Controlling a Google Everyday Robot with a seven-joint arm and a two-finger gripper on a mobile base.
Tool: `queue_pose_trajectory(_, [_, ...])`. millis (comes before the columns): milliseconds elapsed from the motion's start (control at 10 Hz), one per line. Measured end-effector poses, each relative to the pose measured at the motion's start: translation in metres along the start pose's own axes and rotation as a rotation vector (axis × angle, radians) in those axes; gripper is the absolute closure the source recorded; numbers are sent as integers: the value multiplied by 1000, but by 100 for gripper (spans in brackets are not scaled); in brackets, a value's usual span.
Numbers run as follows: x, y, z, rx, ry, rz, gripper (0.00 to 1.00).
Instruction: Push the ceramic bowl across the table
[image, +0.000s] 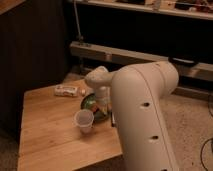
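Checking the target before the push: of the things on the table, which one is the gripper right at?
The ceramic bowl, the shallow green dish: the gripper is down over it. The whitish cup stands nearer the camera; the white bottle lies farther left.
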Motion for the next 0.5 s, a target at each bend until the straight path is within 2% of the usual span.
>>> queue_pose_trajectory(100, [15, -8, 0, -6, -11, 30, 62])
queue_pose_trajectory(300, [54, -23, -9, -52, -84, 112, 62])
queue_pose_trajectory(400, [73, -28, -11, -88, -119, 139, 62])
queue_pose_trajectory(500, [82, -30, -14, -103, -138, 151, 62])
